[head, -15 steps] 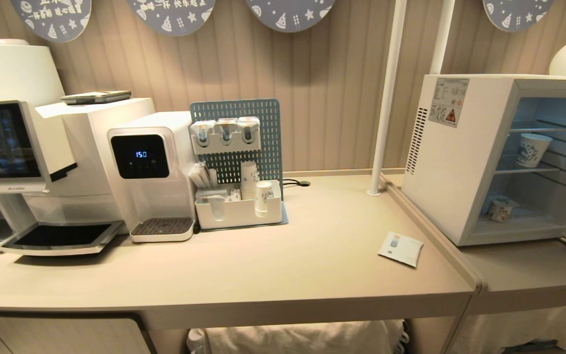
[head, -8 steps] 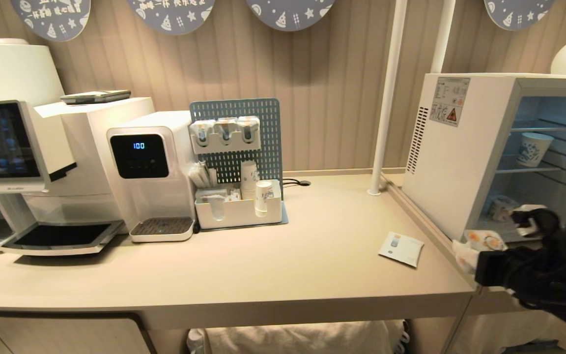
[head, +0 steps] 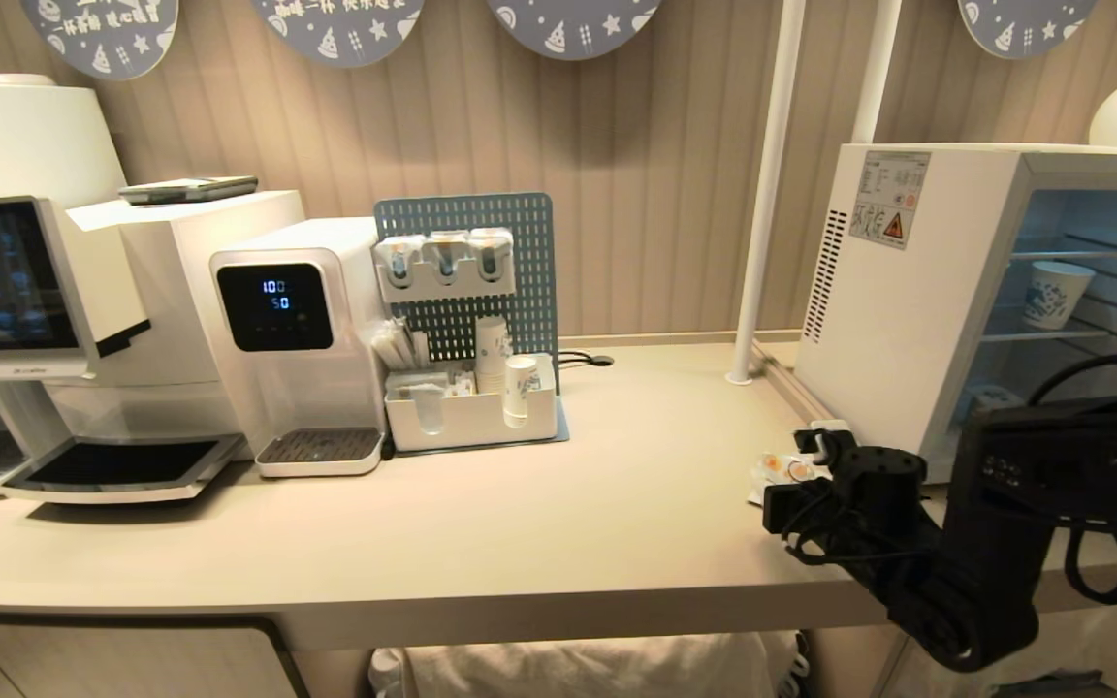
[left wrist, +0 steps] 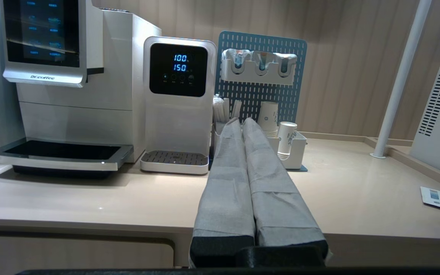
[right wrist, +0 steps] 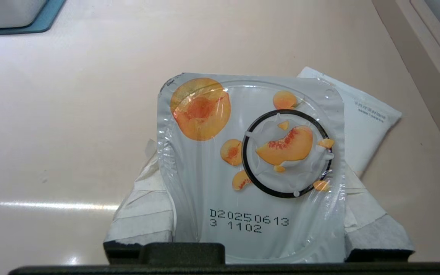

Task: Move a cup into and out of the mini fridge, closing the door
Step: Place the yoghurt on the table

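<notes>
The mini fridge [head: 898, 320] stands on the right counter with its inside showing; its door is out of view. A printed paper cup [head: 1053, 291] sits on its lower wire shelf. My right gripper [head: 796, 465] hangs just left of the fridge's front corner, low over the counter. It is shut on a peach-lidded yogurt cup [right wrist: 250, 152], whose foil lid faces the wrist camera between the taped fingers [right wrist: 139, 206]. My left gripper [left wrist: 241, 122] is parked before the counter edge, with its wrapped fingers pressed together and nothing in them.
A paper card [right wrist: 372, 114] lies on the counter under the held cup. A white post [head: 762, 194] rises left of the fridge. Further left stand a caddy with stacked cups [head: 471, 407], a water dispenser [head: 297, 339] and a coffee machine [head: 54, 291].
My right arm has swung into view from the right, carrying the yogurt cup leftward from the fridge opening to above the card on the counter. The left arm has not moved.
</notes>
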Controlling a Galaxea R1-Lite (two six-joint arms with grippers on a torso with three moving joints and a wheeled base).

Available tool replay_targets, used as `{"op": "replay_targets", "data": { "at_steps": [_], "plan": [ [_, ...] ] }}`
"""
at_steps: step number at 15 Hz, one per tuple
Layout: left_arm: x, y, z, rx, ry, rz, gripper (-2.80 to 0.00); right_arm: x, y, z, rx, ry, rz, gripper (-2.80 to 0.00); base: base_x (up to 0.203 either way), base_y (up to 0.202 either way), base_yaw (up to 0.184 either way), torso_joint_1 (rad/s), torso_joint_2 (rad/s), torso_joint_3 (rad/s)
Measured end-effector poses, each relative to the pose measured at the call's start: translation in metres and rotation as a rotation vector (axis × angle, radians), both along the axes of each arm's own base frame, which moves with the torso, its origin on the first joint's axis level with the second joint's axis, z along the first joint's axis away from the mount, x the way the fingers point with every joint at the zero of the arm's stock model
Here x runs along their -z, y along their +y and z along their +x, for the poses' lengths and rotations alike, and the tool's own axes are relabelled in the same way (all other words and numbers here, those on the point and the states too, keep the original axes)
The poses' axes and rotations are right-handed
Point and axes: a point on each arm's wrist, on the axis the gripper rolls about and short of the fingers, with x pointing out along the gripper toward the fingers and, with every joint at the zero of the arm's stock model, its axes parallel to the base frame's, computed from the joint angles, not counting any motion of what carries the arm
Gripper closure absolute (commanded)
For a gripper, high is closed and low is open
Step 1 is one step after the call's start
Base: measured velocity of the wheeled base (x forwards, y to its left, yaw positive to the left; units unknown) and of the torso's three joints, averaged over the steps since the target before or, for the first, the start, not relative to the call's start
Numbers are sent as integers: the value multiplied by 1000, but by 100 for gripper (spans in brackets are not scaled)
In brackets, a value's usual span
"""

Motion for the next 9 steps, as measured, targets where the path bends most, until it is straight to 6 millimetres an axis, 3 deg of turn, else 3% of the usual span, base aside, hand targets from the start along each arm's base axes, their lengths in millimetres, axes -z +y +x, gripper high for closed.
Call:
{"op": "replay_targets", "data": {
  "at_steps": [4,9],
  "plan": [
    [0,0,0,1,0,0,0,10,9,24,74,102,-65,0,0,0,0,0,0,0],
    [0,0,0,1,0,0,0,10,10,29,79,110,-70,0,0,0,0,0,0,0]
  ]
}}
